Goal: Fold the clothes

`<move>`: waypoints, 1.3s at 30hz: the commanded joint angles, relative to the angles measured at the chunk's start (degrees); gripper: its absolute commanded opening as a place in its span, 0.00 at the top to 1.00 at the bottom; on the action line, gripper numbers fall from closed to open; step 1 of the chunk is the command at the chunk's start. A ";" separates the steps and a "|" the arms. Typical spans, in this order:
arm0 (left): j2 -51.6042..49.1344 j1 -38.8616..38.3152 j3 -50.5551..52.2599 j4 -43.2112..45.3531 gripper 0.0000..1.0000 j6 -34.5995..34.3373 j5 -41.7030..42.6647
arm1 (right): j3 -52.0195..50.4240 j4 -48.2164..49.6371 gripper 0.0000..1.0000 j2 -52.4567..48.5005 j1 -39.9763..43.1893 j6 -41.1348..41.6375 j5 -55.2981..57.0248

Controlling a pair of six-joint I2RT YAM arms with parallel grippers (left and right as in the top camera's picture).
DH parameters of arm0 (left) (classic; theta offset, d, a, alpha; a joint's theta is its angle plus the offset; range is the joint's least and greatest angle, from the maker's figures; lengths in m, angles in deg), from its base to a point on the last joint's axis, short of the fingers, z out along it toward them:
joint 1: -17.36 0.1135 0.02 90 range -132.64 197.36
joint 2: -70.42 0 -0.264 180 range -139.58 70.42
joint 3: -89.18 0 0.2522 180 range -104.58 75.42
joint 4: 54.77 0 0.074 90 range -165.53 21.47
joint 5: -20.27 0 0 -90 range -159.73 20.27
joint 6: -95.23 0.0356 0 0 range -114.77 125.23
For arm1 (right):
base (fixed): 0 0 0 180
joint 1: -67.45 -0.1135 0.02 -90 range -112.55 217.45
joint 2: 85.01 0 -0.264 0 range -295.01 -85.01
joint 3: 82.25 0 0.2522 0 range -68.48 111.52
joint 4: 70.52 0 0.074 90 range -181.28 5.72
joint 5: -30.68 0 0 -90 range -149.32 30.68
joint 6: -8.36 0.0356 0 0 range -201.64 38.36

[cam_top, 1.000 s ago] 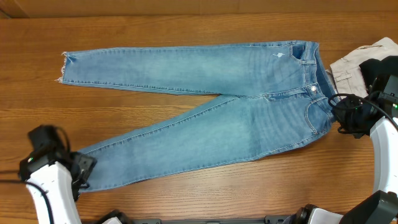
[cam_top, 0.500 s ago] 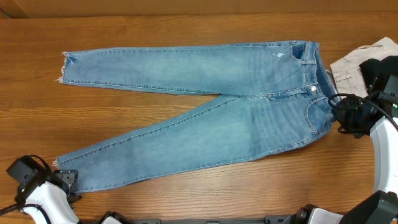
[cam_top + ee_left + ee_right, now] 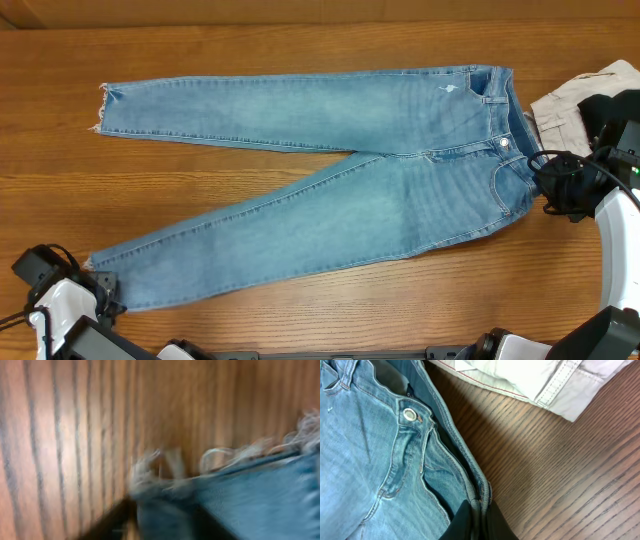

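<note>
The clothes, long light-blue jeans (image 3: 350, 160), lie flat with the waistband to the right and both legs running left, frayed hems at the far ends. My right gripper (image 3: 546, 190) is at the waistband's near corner. In the right wrist view it (image 3: 481, 510) is shut on the doubled waistband edge (image 3: 479, 487), just past the metal button (image 3: 410, 414). My left gripper (image 3: 103, 291) is at the hem of the near leg. The left wrist view is blurred: frayed hem (image 3: 165, 477) and denim (image 3: 260, 500) lie between its dark fingers (image 3: 107, 522), which stand somewhat apart.
An off-white garment (image 3: 570, 105) lies bunched at the right edge, just beyond the waistband, and its seamed edge (image 3: 520, 377) shows in the right wrist view. Bare wooden table (image 3: 300, 30) surrounds the jeans. Both arm bases sit along the near edge.
My left arm dropped back toward the near-left corner and settled at the near leg's hem, its jaws narrowing round the fabric. The right arm and the jeans have not moved.
</note>
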 commanded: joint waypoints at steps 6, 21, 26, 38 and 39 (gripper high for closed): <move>-2.99 0.48 0.44 0.07 0.96 2.62 7.74 | 0.81 0.63 0.96 0.83 -0.15 0.48 1.42; -1.90 2.05 -24.76 -21.94 0.96 7.37 24.96 | 0.83 -1.42 0.96 7.19 0.02 0.74 -1.20; 0.90 2.95 -27.43 -23.78 0.96 8.35 31.19 | 0.83 -2.99 0.96 12.41 0.02 0.70 -1.16; 12.85 8.81 -30.16 -25.79 0.96 8.87 39.63 | 0.87 -12.37 0.96 17.97 0.02 0.48 -1.16; 13.14 8.98 -30.86 -26.45 0.96 8.90 39.63 | 0.87 -12.87 0.96 18.40 0.02 0.48 -1.16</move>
